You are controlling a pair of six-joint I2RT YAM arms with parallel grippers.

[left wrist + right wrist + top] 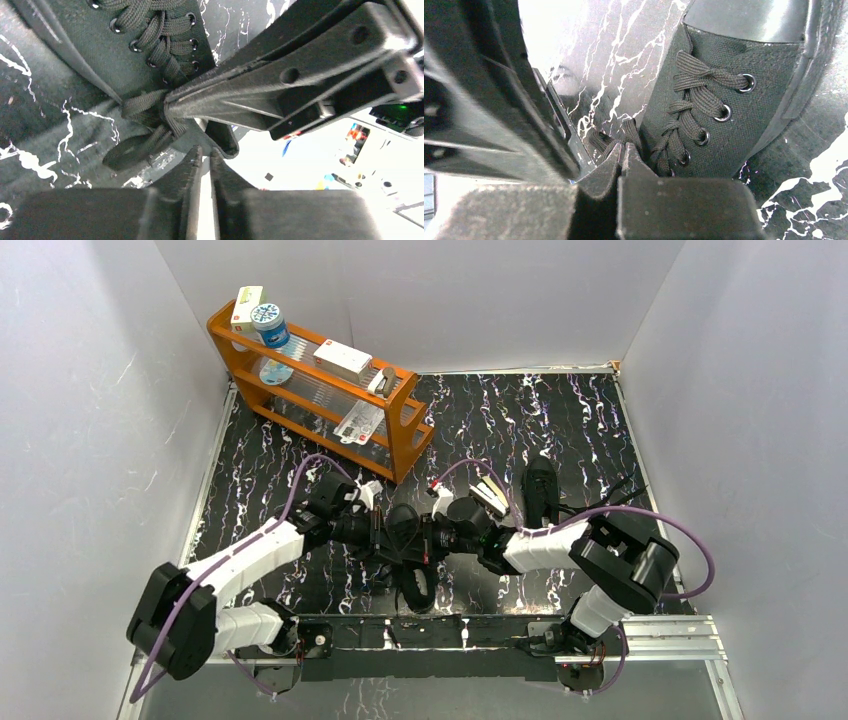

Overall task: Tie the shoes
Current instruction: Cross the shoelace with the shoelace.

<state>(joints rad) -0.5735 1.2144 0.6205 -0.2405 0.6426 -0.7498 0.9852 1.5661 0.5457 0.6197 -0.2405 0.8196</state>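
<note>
One black shoe (415, 585) lies near the table's front under both grippers. The other shoe (541, 490) lies further back on the right. My right gripper (623, 149) is shut on a flat black lace (629, 131) beside the eyelets of the near shoe (734, 85). In the left wrist view the right gripper's fingertips (167, 107) pinch the lace (145, 102) at the shoe (100, 65). My left gripper (205, 152) sits just beside the right one, its fingers nearly together with a thin slit; I see no lace between them. In the top view the left gripper (392, 533) and the right gripper (415, 537) meet tip to tip.
An orange rack (320, 400) with a bottle and small boxes stands at the back left. White walls enclose the black marbled mat (560, 420). A metal rail (660, 635) runs along the front edge by the arm bases.
</note>
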